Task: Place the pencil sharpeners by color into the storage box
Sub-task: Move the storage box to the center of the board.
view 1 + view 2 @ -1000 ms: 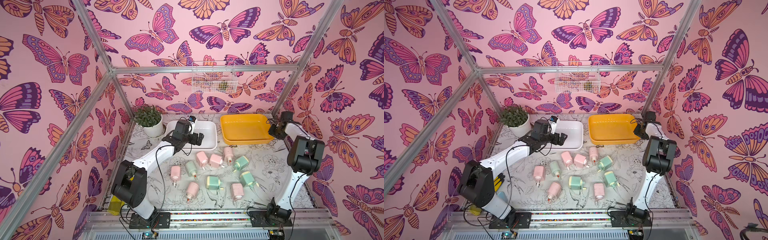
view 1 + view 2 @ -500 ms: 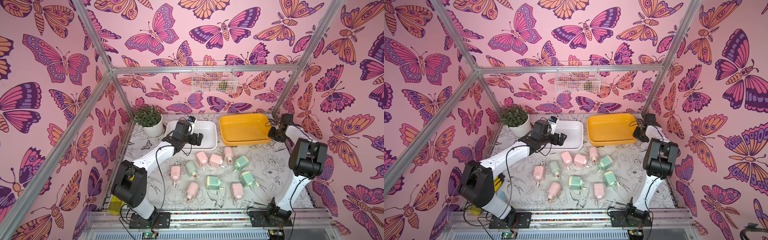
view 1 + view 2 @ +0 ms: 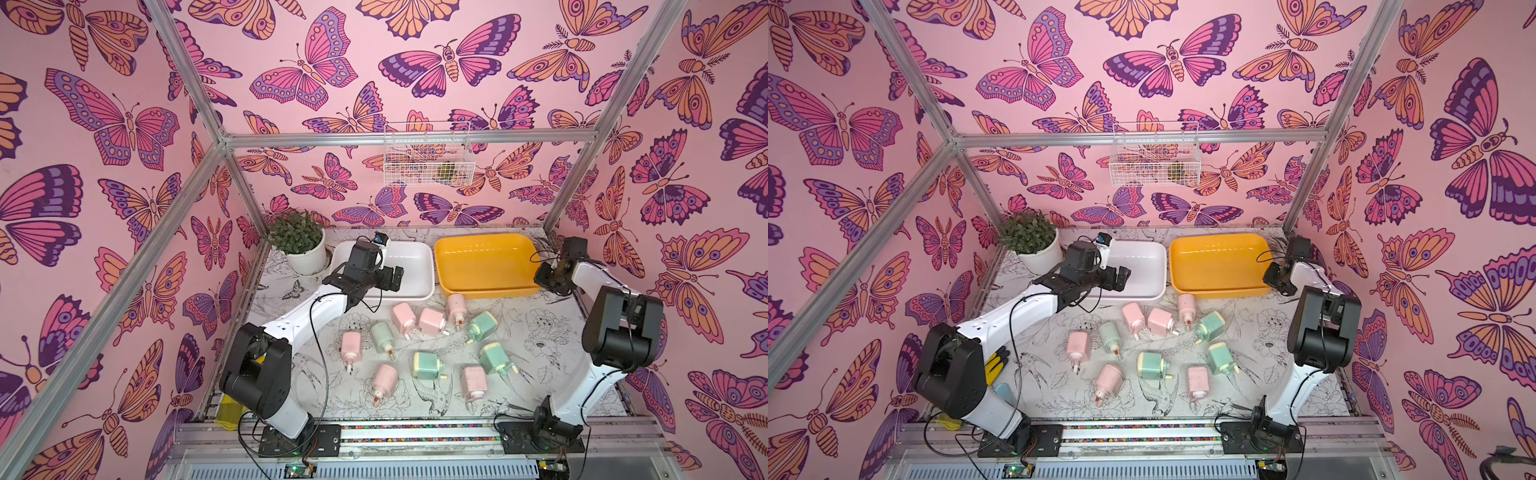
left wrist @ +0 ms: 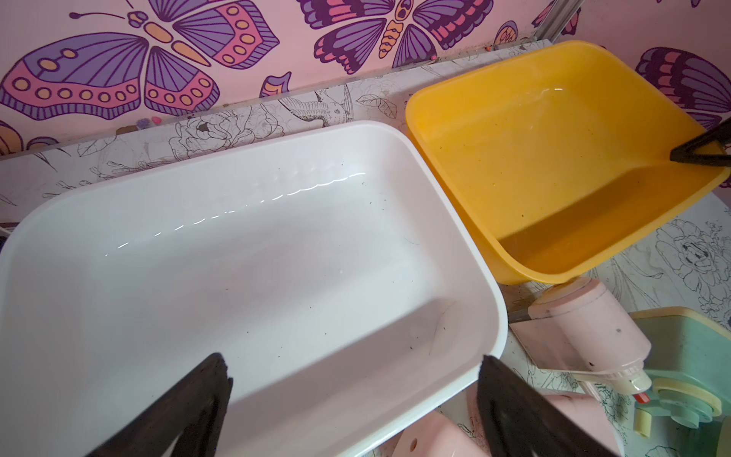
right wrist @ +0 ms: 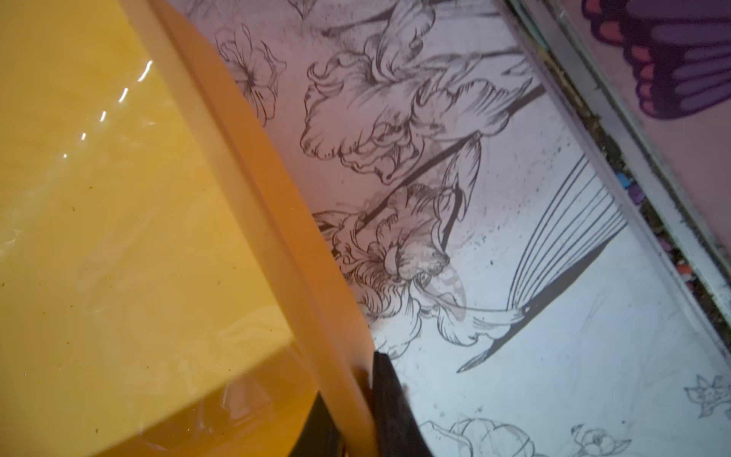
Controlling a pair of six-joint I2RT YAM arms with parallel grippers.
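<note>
Several pencil sharpeners lie loose on the flower-printed mat in both top views, pale pink ones such as (image 3: 403, 318) and mint green ones such as (image 3: 427, 365). Behind them stand an empty white storage box (image 3: 428, 270) and an empty yellow storage box (image 3: 486, 291). My left gripper (image 3: 392, 278) hangs open over the white box's front rim (image 4: 466, 380), with a pink sharpener (image 4: 577, 328) just beside that box. My right gripper (image 5: 358, 380) is shut on the yellow box's right rim (image 5: 277, 221), one finger inside the wall and one outside.
A potted plant (image 3: 299, 241) stands at the back left corner beside the white box. A wire basket (image 3: 428, 160) hangs on the back wall. Aluminium frame posts bound the cell. A yellow and black tool (image 3: 994, 368) lies behind the left arm's base.
My right gripper has closed onto the yellow box's rim, and that arm's elbow has shifted slightly. The left arm and the sharpeners have not moved.
</note>
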